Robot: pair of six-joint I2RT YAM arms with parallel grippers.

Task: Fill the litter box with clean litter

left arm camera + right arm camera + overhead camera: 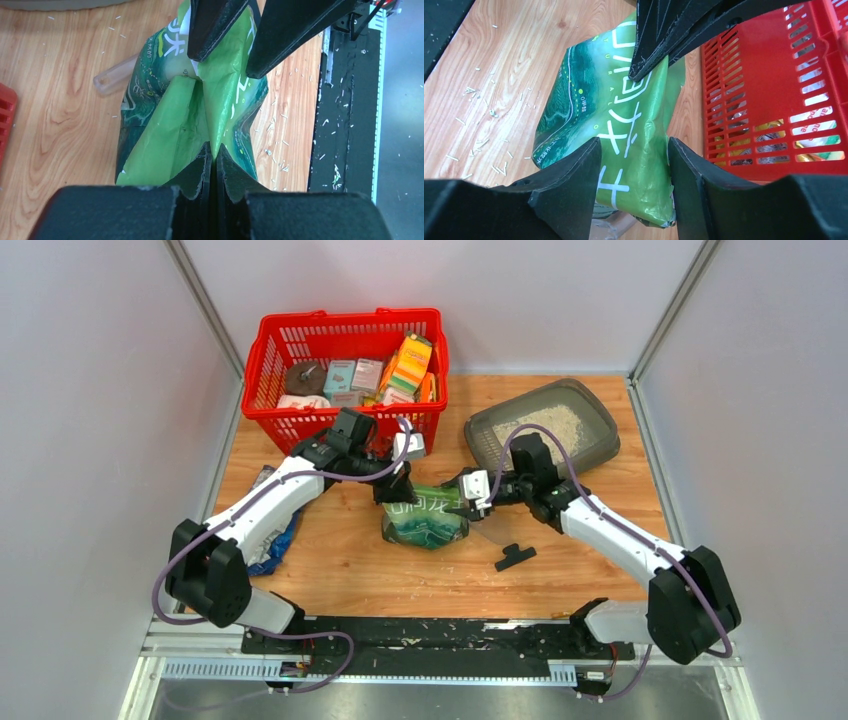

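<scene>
- The litter box (605, 430) sits at the far right corner of the table (330, 575), turned a little askew to the edges and well apart from both pincers.
- The clean litter (555, 425) lies inside it as a pale patch over the middle of the floor. Bare dark grey plastic shows around the patch, most of it at the right end.
- In the middle of the table is a crumpled green-and-white pouch (425, 522) printed with white characters. Both arms reach in to its top, one from each side.
- The left pincer (215, 156) is pressed together on a fold of the pouch's green film, which is pinched between its fingers (197, 175).
- The right pincer (633, 145) is spread, with one of its fingers (574, 175) on each side of the pouch's upper edge. The film runs through the gap, and I cannot tell whether either finger touches it.
- A red mesh shopping basket (350, 318) stands at the far edge of the table, left of the middle, and is packed with cartons (412, 362). Its near wall is just beyond the left pincer.
- A blue foil bag (278, 540) lies flat toward the left edge, partly under the left arm.
- A small black piece (515, 556) lies on bare wood to the right of the pouch, nearer the front edge and apart from it.
- A clear plastic handle (112, 80) pokes out from beneath the pouch.
- Pale slivers (280, 150) are scattered over the wood beside the pouch and across the black rail (345, 125) along the near edge.
</scene>
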